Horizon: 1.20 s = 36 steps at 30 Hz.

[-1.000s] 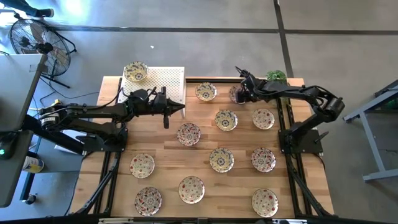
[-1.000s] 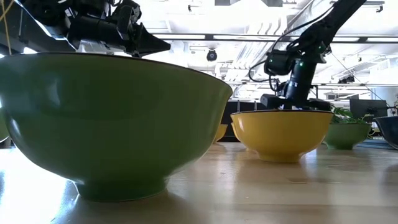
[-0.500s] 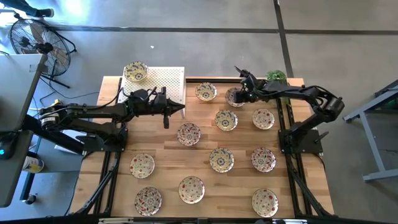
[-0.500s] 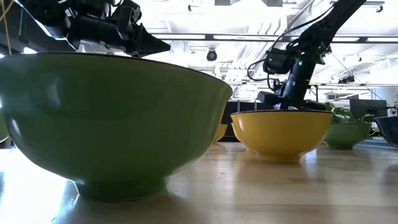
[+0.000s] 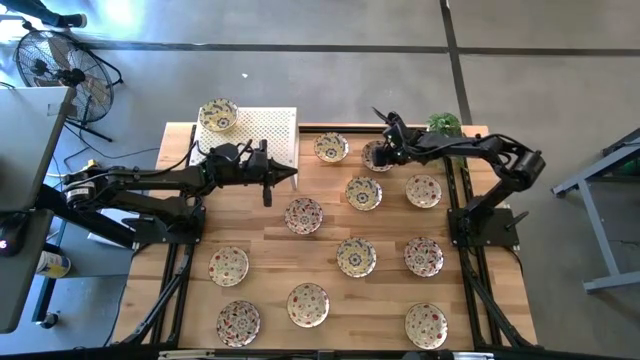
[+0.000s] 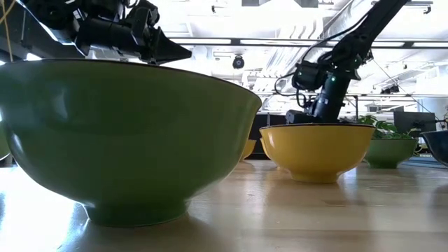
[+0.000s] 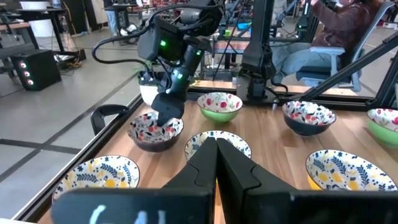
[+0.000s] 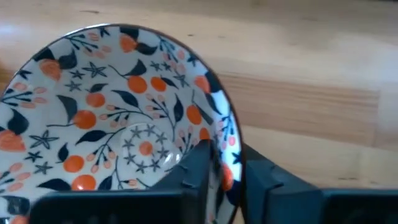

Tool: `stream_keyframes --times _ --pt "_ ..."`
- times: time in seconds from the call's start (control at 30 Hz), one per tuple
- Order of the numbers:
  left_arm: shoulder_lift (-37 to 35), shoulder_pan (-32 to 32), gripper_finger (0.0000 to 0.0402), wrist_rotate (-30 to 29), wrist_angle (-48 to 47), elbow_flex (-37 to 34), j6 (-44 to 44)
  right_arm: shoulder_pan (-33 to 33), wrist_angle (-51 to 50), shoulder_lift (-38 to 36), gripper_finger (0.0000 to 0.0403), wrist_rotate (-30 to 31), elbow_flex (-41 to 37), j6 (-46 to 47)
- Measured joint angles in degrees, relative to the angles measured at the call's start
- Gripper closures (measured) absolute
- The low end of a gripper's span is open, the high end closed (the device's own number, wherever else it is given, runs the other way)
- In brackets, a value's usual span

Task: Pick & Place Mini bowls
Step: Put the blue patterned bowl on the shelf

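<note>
Right tool [image 5: 381, 152] pinching rim of mini bowl [image 5: 377, 155] near white rack [image 5: 268, 135]. Left tool [image 5: 290, 177] pressed closed, hovering just beside rack.

Two black jointed arms, looped black cables, green indicator light – matte wedge-shaped fingers [image 7: 216, 163]

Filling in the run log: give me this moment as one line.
right end effector: clamped on rim of dark mini bowl, far edge | left end effector: shut, empty, beside white rack | one bowl on rack

left end effector [image 5: 268, 172]: shut, hovering level | right end effector [image 5: 384, 152]: reached forward, angled down, clamped
</note>
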Motion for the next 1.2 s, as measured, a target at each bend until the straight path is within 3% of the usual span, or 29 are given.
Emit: stream_keyframes --times 0.1,0.47,0.67,0.87,1.07,1.2 --pt "-0.02 0.00 0.0401 0.08 0.01 0.01 -0.90 0.54 0.52 -1.14 0.0393 1.82 0.23 -1.33" --pt "-0.02 -0.02 0.0391 -1.08 -1.87 0.01 -4.17 2.25 -0.83 -12.43 0.0392 3.59 -0.02 -5.33" --pt "-0.02 -0.02 0.0326 -4.24 -2.56 0.01 -11.42 10.25 1.65 -16.59 0.0397 9.39 0.04 -7.28" --pt "-0.02 -0.27 0.0248 -5.11 -2.99 0.01 -17.75 19.76 11.17 -16.24 0.0394 16.17 0.04 -8.39" --pt "-0.02 -3.95 0.0223 -14.27 -6.24 3.13 -18.94 26.38 23.16 -15.91 0.0397 21.44 0.07 -13.03" --pt "2.27 -6.10 0.0222 -19.74 -9.60 7.74 -18.89 28.18 30.69 -14.20 0.0395 21.70 0.07 -16.14"
